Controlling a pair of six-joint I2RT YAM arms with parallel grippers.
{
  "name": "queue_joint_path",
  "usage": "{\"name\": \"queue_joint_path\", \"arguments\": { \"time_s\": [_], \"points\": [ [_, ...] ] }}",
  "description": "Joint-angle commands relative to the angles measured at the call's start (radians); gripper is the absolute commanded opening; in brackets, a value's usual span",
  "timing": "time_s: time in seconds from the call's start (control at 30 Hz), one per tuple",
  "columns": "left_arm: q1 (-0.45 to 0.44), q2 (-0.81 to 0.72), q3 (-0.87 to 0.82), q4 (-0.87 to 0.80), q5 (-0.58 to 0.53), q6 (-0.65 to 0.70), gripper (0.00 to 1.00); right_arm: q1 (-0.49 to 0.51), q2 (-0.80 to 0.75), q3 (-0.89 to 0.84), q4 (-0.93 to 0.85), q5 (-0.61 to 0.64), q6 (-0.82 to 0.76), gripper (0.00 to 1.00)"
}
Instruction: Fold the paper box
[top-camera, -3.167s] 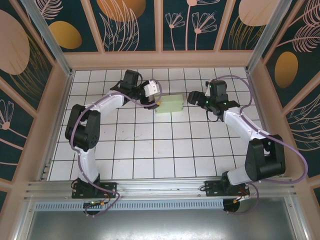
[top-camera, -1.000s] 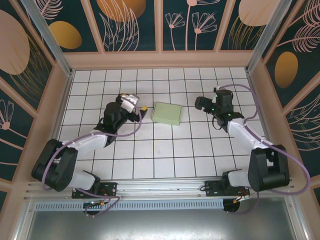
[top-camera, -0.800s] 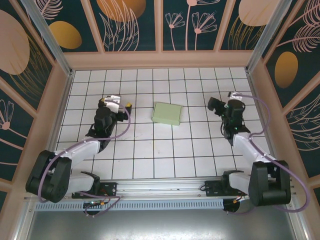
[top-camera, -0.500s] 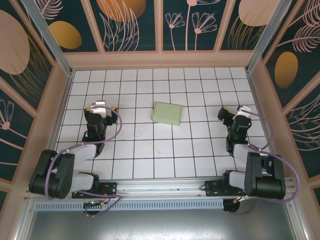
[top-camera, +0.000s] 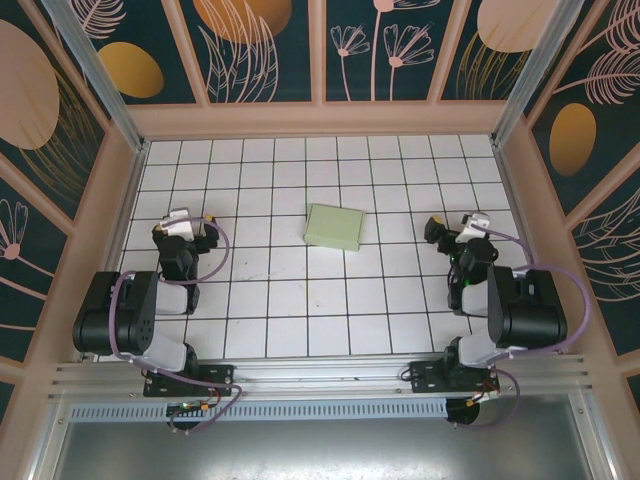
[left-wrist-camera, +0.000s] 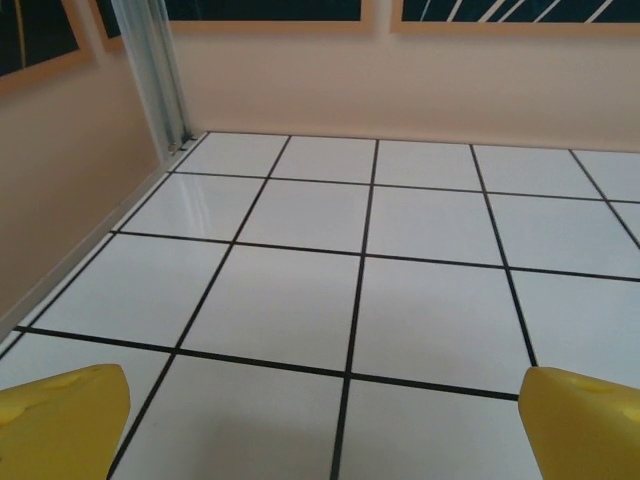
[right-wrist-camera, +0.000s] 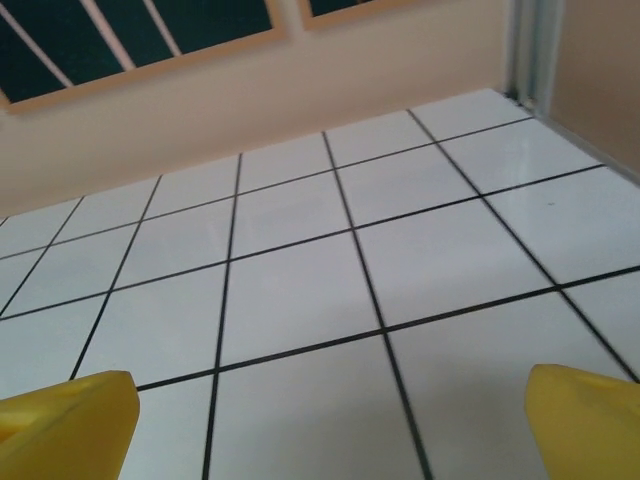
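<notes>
while the left arm sits tucked close to its base at the left side of the white tiled table (top-camera: 300, 310), the left gripper (top-camera: 186, 222) hangs with its jaws spread wide and nothing between them. from the left wrist, its yellow fingertips (left-wrist-camera: 62, 420) sit at the frame's two lower corners over bare tiles, facing a corner of the beige wall (left-wrist-camera: 420, 90). the paper box (top-camera: 335, 227), a closed pale green box, lies on the tiles near the table's middle, between the two arms and well apart from both. at the right, the right gripper (top-camera: 455, 228) is likewise wide open and empty, its own yellow tips framing bare tiles.
</notes>
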Motion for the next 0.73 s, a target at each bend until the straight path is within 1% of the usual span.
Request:
{"name": "queue_joint_path", "arguments": {
  "time_s": [0.0, 0.07, 0.7],
  "points": [
    [0.003, 0.001, -0.004, 0.096, 0.039, -0.029, 0.99, 0.026, 0.021, 0.035, 0.043, 0.015, -0.056, 0.99],
    [0.002, 0.002, -0.006, 0.098, 0.038, -0.028, 0.99, 0.040, 0.022, 0.038, 0.036, 0.039, -0.067, 0.99],
    [0.002, -0.001, -0.006, 0.097, 0.040, -0.029, 0.99, 0.048, 0.019, 0.039, 0.031, 0.053, -0.070, 0.99]
  ]
}}
